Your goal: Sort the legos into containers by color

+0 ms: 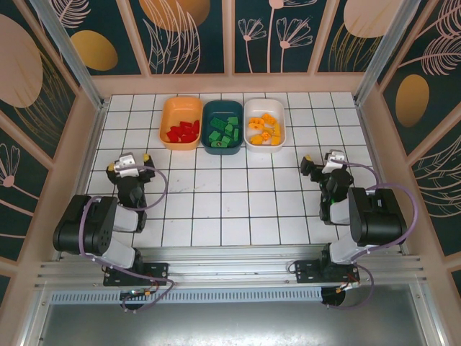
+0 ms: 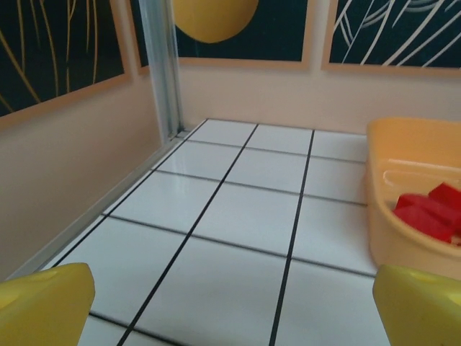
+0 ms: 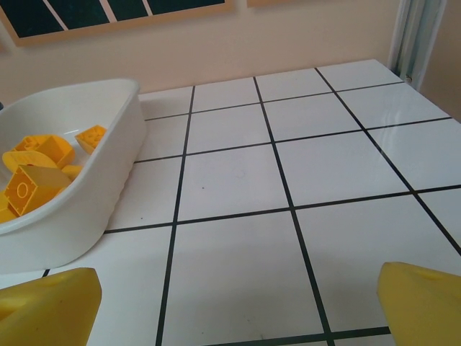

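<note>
On my feed the white tiled table (image 1: 216, 209) has three trays in a row at the back: orange tray (image 1: 167, 115), teal tray (image 1: 207, 115), white tray (image 1: 282, 124). Left gripper (image 1: 129, 162) and right gripper (image 1: 322, 162) sit nearer me, both released, jaws spread wide. Red legos (image 1: 183, 131) are in the orange one, green legos (image 1: 224, 132) in the teal, yellow-orange legos (image 1: 264, 130) in the white.

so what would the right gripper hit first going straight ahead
Probably nothing close: the right gripper points across bare tiles, passing right of the white tray; the far wall comes first, though depth is unclear.
</note>
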You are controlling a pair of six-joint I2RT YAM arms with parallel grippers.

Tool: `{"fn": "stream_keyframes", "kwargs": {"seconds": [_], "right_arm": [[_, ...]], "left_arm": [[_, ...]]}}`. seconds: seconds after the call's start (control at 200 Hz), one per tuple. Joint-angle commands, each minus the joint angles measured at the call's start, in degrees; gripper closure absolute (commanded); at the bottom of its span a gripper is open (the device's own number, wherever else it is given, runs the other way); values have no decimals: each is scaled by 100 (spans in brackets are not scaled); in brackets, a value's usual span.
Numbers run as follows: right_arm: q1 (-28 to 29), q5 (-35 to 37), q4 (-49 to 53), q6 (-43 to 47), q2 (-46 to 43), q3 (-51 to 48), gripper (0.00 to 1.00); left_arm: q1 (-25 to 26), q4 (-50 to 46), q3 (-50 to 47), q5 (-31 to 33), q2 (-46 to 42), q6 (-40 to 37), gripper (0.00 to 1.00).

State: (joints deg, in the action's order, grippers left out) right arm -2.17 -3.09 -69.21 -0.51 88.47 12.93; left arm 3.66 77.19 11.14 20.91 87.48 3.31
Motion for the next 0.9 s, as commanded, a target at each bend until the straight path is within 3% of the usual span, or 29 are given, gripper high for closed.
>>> {"fn": "stream_keyframes", "kwargs": {"seconds": [0.0,0.896], "right_arm": [[3,72,-172,-28,-24,79,1],[28,116,-180,-10,-29,74,1]], "left_arm": [[-95,-212,131,-148,-37,288,1],[-87,-169,117,-157,-37,267,1]]}}
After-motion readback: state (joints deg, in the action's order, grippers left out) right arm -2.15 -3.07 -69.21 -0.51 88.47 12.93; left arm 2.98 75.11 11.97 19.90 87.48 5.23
